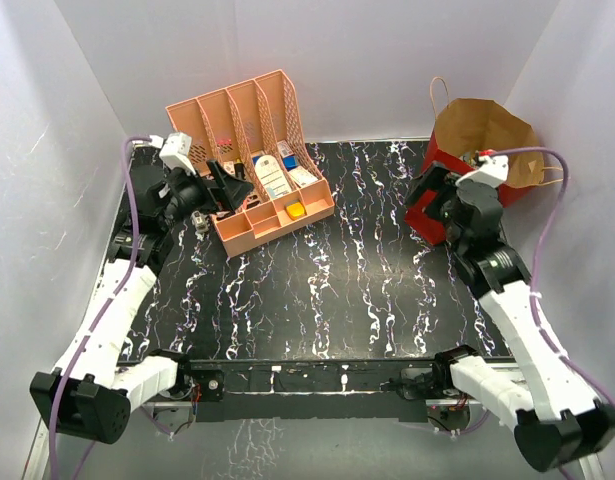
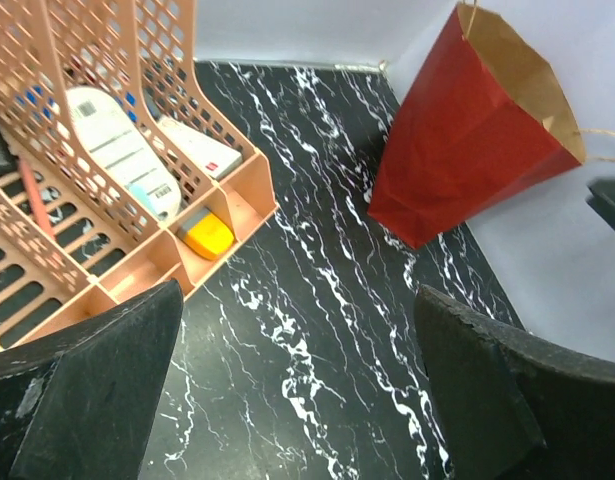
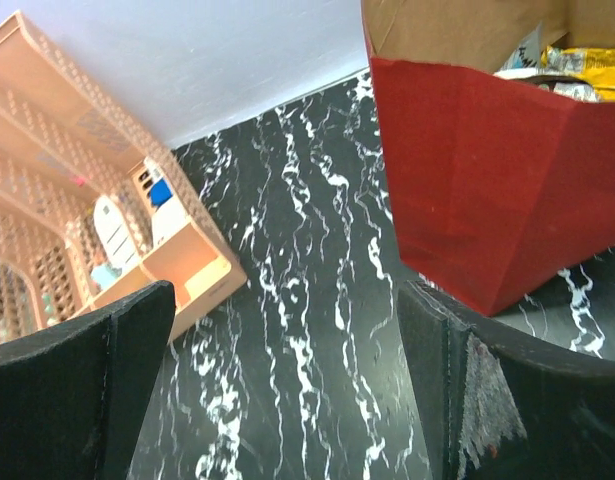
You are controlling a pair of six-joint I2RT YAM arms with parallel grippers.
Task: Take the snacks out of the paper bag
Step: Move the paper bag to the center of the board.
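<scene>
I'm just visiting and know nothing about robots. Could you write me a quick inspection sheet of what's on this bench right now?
Surface: black tabletop with white veining.
Job's things: red paper bag at far right, tilted, mouth open; snacks inside, a yellow one showing.
Clutter: salmon-pink organizer at far left, holding small boxes and cards.
Grippers: left gripper open, empty, beside the organizer; right gripper open, empty, close to the bag's red side.
Cables: left purple cable and right purple cable loop beside their arms.
Surroundings: white walls on three sides.
</scene>
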